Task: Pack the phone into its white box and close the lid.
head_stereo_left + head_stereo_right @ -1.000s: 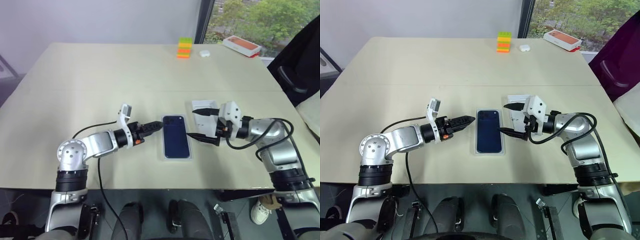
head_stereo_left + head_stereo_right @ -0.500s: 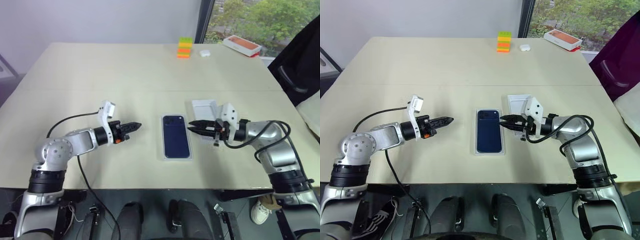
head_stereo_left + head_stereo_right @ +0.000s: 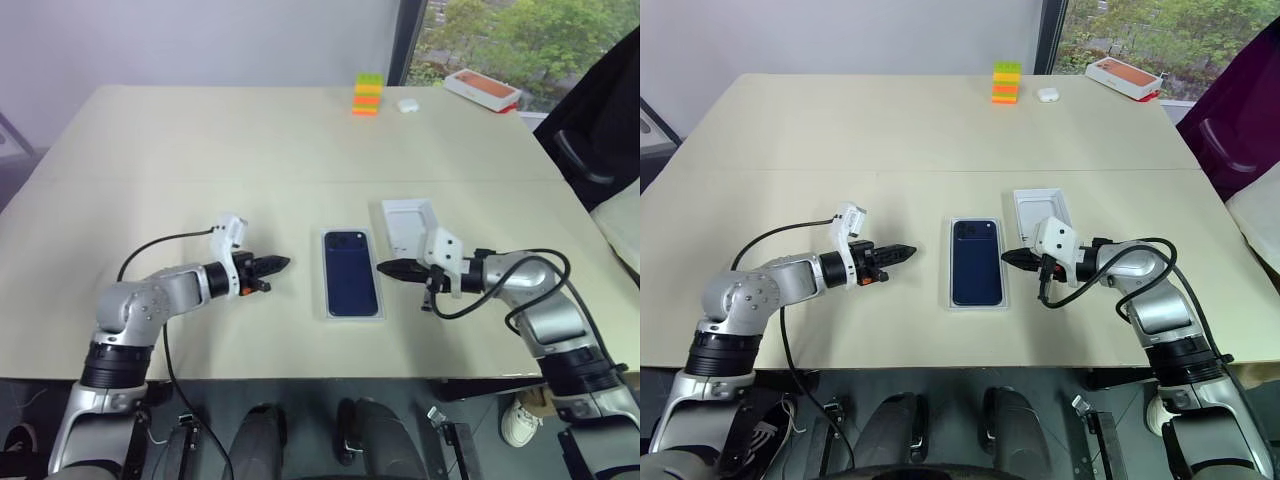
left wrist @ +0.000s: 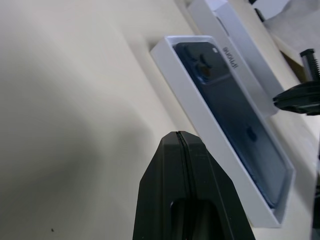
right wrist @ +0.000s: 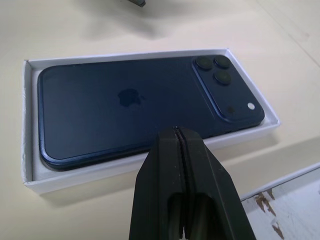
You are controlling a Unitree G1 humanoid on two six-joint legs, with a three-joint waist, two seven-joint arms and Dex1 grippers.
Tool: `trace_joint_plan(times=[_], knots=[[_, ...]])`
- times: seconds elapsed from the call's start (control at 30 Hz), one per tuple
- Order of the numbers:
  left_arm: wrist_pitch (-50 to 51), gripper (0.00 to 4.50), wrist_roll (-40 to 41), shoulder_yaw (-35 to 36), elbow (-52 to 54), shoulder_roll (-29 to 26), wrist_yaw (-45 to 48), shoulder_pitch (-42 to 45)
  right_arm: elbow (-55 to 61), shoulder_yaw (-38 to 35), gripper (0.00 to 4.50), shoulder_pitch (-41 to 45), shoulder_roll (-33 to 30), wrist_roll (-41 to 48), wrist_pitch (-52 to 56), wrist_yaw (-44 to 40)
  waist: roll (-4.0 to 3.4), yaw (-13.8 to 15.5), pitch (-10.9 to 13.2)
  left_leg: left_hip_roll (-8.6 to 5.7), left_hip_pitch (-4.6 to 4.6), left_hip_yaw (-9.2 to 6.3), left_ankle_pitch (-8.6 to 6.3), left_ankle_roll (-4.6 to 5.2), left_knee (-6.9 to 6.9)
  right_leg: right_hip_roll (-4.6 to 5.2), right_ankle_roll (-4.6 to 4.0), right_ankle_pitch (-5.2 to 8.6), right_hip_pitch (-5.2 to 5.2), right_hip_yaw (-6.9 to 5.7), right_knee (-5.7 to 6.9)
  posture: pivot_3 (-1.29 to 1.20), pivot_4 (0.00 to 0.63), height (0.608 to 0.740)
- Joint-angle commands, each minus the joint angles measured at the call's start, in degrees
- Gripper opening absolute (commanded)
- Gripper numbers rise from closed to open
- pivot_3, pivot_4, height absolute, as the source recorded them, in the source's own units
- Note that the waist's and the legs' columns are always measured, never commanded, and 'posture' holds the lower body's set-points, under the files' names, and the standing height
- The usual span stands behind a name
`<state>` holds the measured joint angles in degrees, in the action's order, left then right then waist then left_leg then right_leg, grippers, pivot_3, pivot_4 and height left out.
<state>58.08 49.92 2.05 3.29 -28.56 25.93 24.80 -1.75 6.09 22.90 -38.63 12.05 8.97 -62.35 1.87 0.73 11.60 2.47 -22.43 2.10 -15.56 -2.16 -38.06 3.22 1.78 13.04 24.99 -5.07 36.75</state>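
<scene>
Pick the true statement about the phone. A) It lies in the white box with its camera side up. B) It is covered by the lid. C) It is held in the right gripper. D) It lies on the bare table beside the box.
A: the phone lies inside the white box, camera cluster up, uncovered, with both grippers shut and empty.

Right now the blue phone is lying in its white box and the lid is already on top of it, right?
Not quite. The phone does lie in the white box, but the lid is not on it: in the left eye view it rests open side up on the table, beside the box.
</scene>
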Motion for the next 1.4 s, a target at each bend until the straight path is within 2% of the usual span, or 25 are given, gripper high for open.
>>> trace_joint_plan(times=[0.03, 0.13, 0.33, 0.47, 0.97, 1.13, 1.4], knots=[[-1.63, 0.0, -2.77, -1.29, 2.26, 1.27, 0.66, -0.3, 1.7, -0.82, 0.05, 0.38, -1.88, -1.67, -2.2, 0.44, 0.0, -0.01, 0.0, 0.0, 0.0, 0.0, 0.0, 0.0, 0.0, 0.0, 0.0, 0.0, 0.0, 0.0, 0.0, 0.0, 0.15, 0.74], [-1.86, 0.0, -3.81, -1.26, 1.18, 4.52, -0.21, 1.08, 0.54, 2.18, 0.05, -0.62, -4.08, -7.7, -7.86, 0.63, 0.0, 0.19, 0.0, -0.03, -0.01, 0.02, 0.0, 0.0, -0.01, 0.04, 0.01, 0.01, -0.01, -0.01, -0.03, 0.0, 0.15, 0.74], [-4.22, 0.0, -8.98, -2.72, -1.89, 8.89, -0.82, 3.19, 2.01, 4.13, 0.05, 1.85, -2.73, -10.42, -7.56, 2.42, 0.0, -0.04, 0.0, -0.04, -0.02, 0.03, 0.0, 0.0, -0.02, 0.02, 0.03, 0.0, -0.01, 0.0, -0.05, 0.0, 0.15, 0.74], [-7.07, 0.0, -13.79, -5.78, -3.43, 9.93, 0.29, 3.69, 1.47, 5.57, 0.05, 3.28, -2.46, -13.08, -8.76, 3.57, 0.0, -0.03, 0.0, -0.01, 0.03, 0.02, 0.0, 0.0, -0.01, -0.03, 0.02, 0.0, -0.01, 0.0, 0.02, 0.0, 0.15, 0.74], [-7.77, 0.0, -16.8, -5.31, -6.81, 16.31, 0.41, 4.39, 0.75, 4.81, 0.05, -0.14, -4.8, -13.69, -10.25, 4.11, 0.01, 0.14, -0.01, -0.06, 0.08, -0.04, 0.0, 0.0, -0.1, 0.04, 0.03, 0.0, -0.18, -0.06, -0.01, 0.0, 0.15, 0.74], [-8.51, 0.0, -18.41, -5.91, -7.34, 16.52, 1.56, 5.06, 1.69, 2.67, 0.05, 0.64, -3.6, -10.8, -7.3, 4.78, 0.0, 0.07, -0.01, -0.06, 0.07, -0.04, 0.0, 0.01, -0.15, 0.04, 0.02, 0.0, -0.17, -0.07, 0.01, 0.0, 0.15, 0.74], [-8.08, 0.0, -19.11, -5.8, -7.58, 17.23, 2.38, 5.62, 0.07, 4.15, 0.05, -1.08, -3.37, -13.23, -9.53, 5.56, 0.0, 0.09, -0.01, -0.05, 0.06, -0.06, 0.0, 0.01, -0.14, 0.03, 0.02, 0.0, -0.17, -0.08, 0.01, 0.0, 0.15, 0.74]])
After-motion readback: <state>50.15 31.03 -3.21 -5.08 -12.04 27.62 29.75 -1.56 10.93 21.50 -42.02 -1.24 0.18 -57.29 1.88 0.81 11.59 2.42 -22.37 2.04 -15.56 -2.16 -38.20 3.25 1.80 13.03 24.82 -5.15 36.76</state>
